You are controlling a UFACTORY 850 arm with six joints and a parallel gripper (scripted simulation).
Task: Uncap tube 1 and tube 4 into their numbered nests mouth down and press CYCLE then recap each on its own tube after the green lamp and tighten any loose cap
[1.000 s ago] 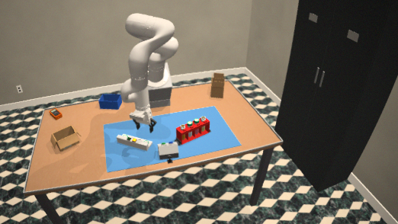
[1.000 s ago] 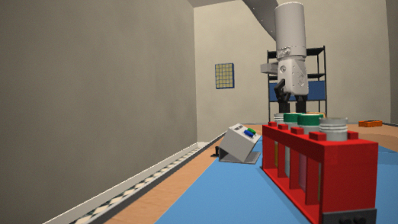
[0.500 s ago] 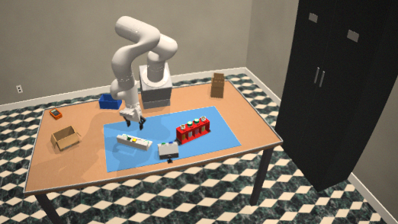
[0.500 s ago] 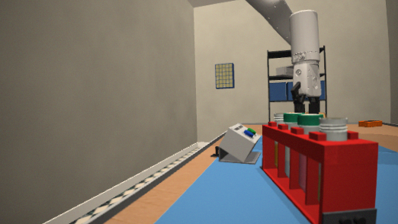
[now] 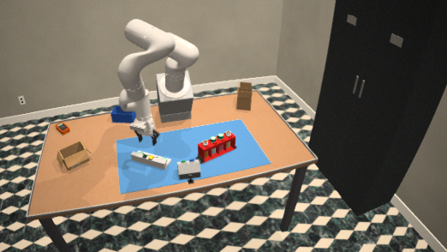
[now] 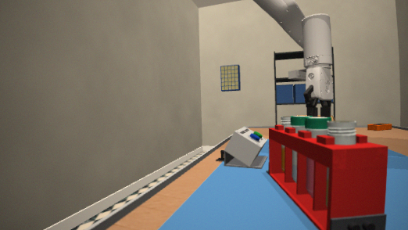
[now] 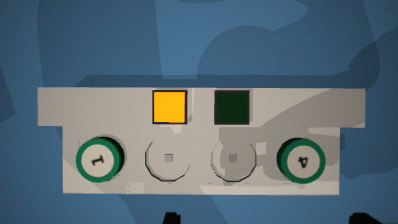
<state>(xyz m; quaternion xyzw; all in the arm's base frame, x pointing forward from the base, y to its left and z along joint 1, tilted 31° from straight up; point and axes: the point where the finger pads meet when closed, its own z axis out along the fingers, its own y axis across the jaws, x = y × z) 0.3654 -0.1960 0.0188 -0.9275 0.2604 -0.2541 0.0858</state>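
Two fingers (image 5: 155,138) (image 6: 325,109) stand wide apart with nothing between them, above the desk (image 5: 98,184) (image 6: 172,199). Beyond and below the fingertips lies the cap tray (image 5: 150,161) (image 7: 201,107). Its end nests hold cap 1 (image 5: 164,159) (image 7: 97,160) and cap 4 (image 5: 140,153) (image 7: 303,160), numbered tops upward; the two middle nests are bare. Farther from the fingers than these nests, the amber lamp (image 5: 151,158) (image 7: 170,107) is lit and the green lamp (image 5: 145,156) (image 7: 231,107) dark. Well apart from the fingers, on the robot's left, is the red decapping station (image 5: 217,150) (image 6: 359,180): outer tubes uncapped, the two inner tubes under green caps (image 5: 213,139) (image 6: 317,123). Forward and left of the fingers sits the key housing (image 5: 188,170) (image 6: 244,146), with the blue key (image 5: 192,160) (image 6: 255,137) beside the green key (image 5: 182,161) (image 6: 258,134).

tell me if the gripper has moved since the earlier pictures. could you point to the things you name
Yes: in the top view the gripper (image 5: 146,137) (image 6: 318,111) (image 7: 262,220) has shifted away from the key housing (image 5: 188,169) (image 6: 245,146), toward the blue bin's side (image 5: 123,117).
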